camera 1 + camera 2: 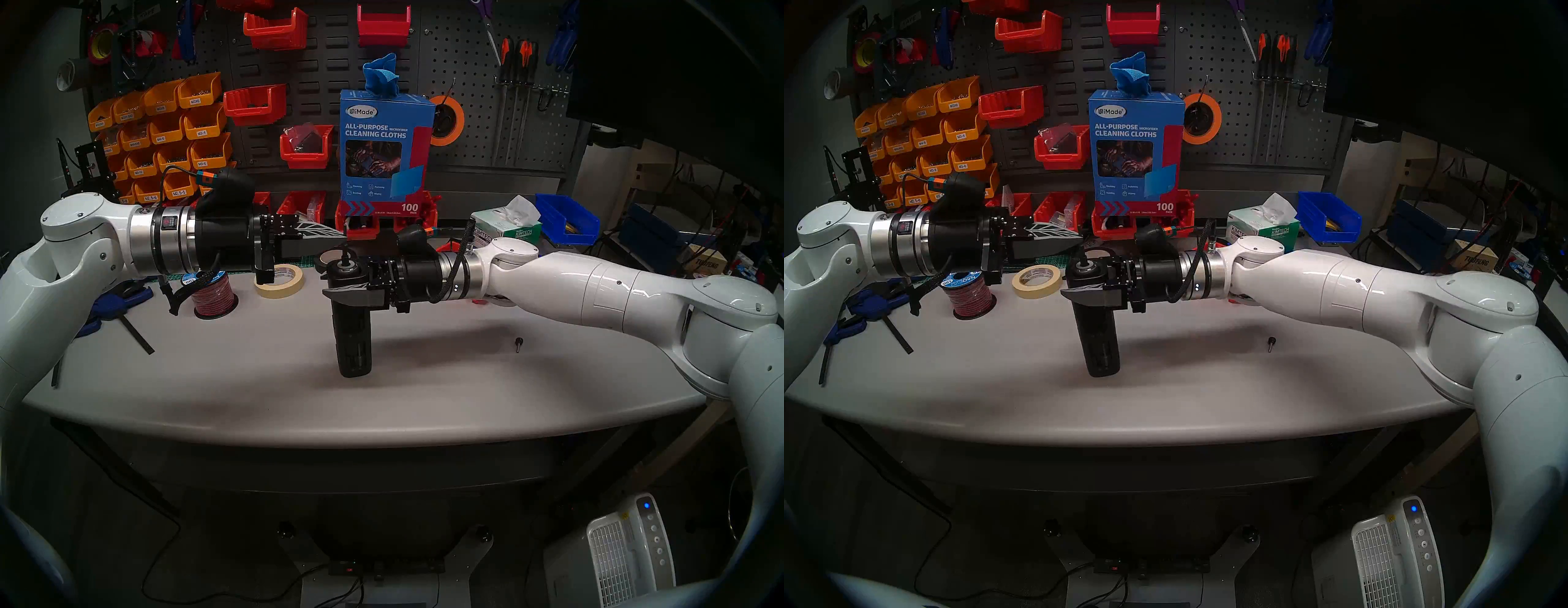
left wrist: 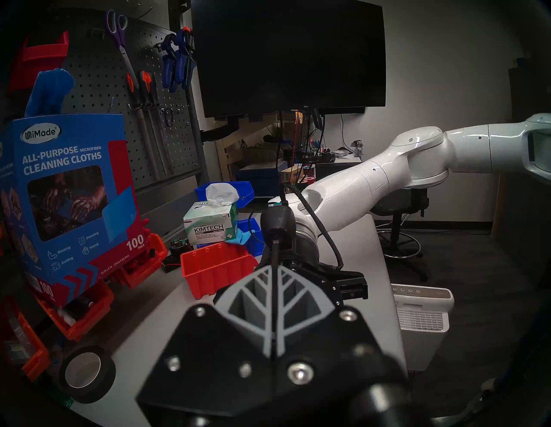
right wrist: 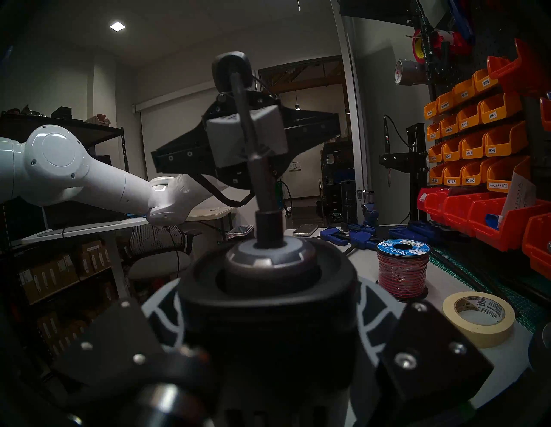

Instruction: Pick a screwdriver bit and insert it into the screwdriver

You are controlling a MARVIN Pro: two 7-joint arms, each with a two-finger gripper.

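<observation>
You had one thick black column screwdriver (image 1: 351,314), one thin dark metal bit (image 3: 245,119), one cream masking-tape roll (image 1: 280,280), and one red-and-black wire spool (image 1: 213,293).

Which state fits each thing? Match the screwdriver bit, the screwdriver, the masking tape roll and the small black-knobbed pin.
1 screwdriver bit
2 screwdriver
3 masking tape roll
4 black-knobbed pin

A flat on the table, beside the wire spool
B upright, clamped by the right gripper
C lying alone on the table
D pinched by the left gripper

Pairs: 1-D, 2-B, 3-A, 4-C
</observation>
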